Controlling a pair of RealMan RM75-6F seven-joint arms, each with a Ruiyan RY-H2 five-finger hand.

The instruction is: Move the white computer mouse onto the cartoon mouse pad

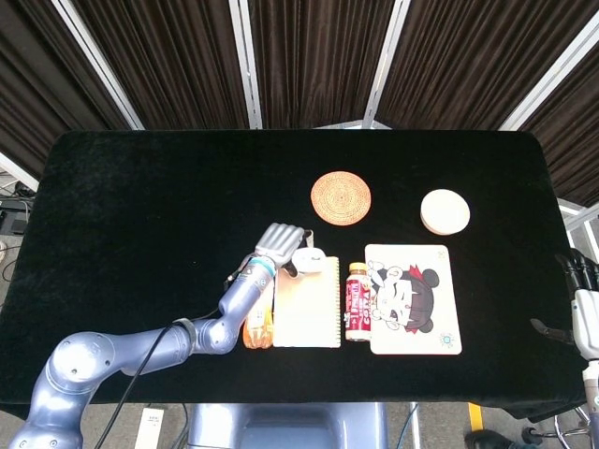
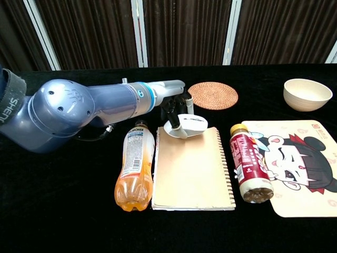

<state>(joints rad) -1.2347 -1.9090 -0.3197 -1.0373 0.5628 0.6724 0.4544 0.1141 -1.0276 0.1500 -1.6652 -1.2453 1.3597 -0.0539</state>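
My left hand (image 1: 279, 246) (image 2: 176, 105) holds the white computer mouse (image 1: 309, 257) (image 2: 187, 125) just above the top edge of the cream notebook (image 1: 307, 301) (image 2: 192, 167). The cartoon mouse pad (image 1: 412, 299) (image 2: 297, 166) lies flat to the right, beyond a red bottle (image 1: 357, 301) (image 2: 250, 169) lying beside its left edge. My right hand (image 1: 582, 304) hangs at the far right edge of the head view, off the table, fingers apart and holding nothing.
An orange drink bottle (image 1: 255, 313) (image 2: 134, 168) lies left of the notebook, under my left forearm. A woven coaster (image 1: 341, 197) (image 2: 212, 95) and a white bowl (image 1: 445, 211) (image 2: 308, 94) sit further back.
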